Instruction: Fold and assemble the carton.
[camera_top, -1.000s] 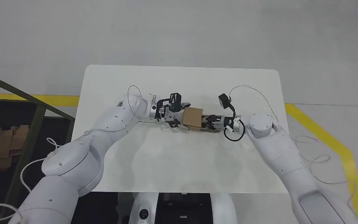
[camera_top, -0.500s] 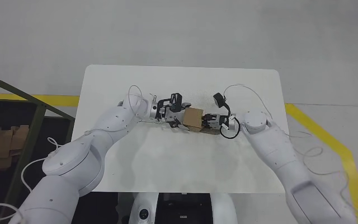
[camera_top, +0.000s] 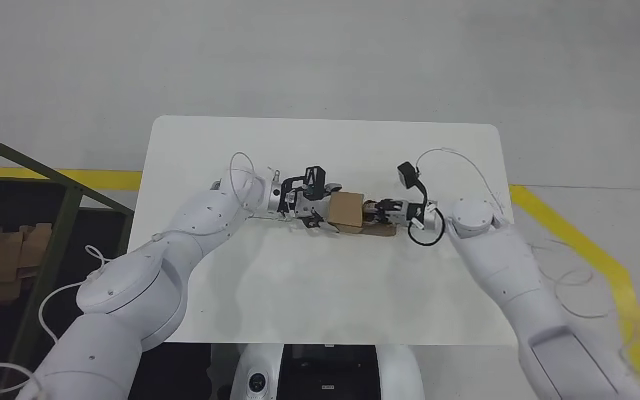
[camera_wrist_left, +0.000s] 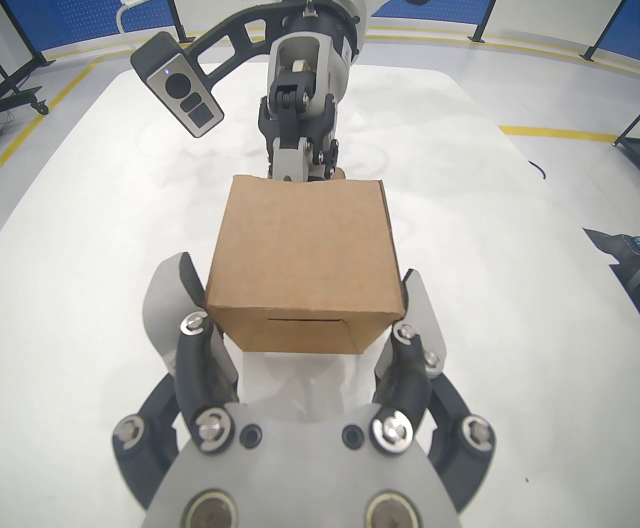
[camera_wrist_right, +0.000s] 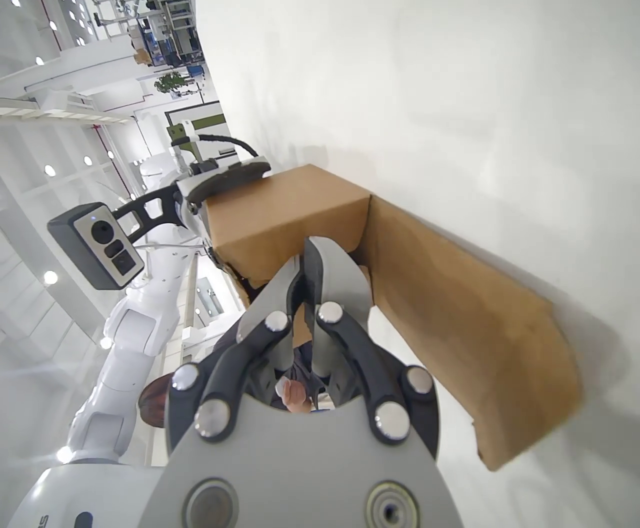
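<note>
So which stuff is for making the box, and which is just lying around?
For the job: carton; its open flap; left gripper holding it; right gripper at the open end.
Just around: table; cardboard pieces in the bin; green frame.

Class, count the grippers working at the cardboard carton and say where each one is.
2. The left gripper clasps one end of the carton, a finger on either side. The right gripper, fingers shut, is at the opposite end, beside the open flap.
</note>
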